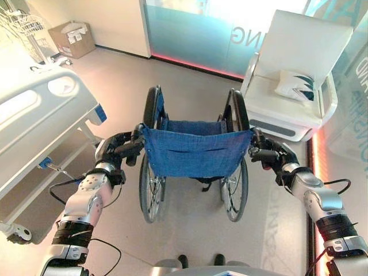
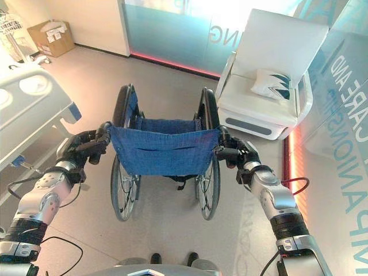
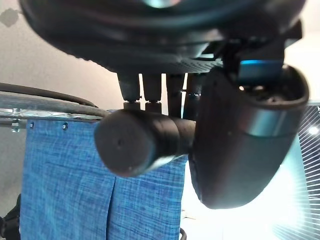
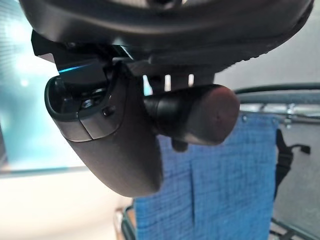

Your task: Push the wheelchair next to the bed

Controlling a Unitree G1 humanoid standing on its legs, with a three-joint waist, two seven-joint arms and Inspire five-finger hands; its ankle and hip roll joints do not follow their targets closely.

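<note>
Pale flooring runs from the bed (image 1: 40, 115) at the frame's left to a white armchair (image 1: 299, 75) upper right. Centre frame stands the wheelchair (image 1: 195, 152). The left hand (image 1: 118, 148) and right hand (image 1: 270, 156) each curl fingers round a push handle. Pushing looks under way; next it likely needs steering leftward alongside the bed.
</note>
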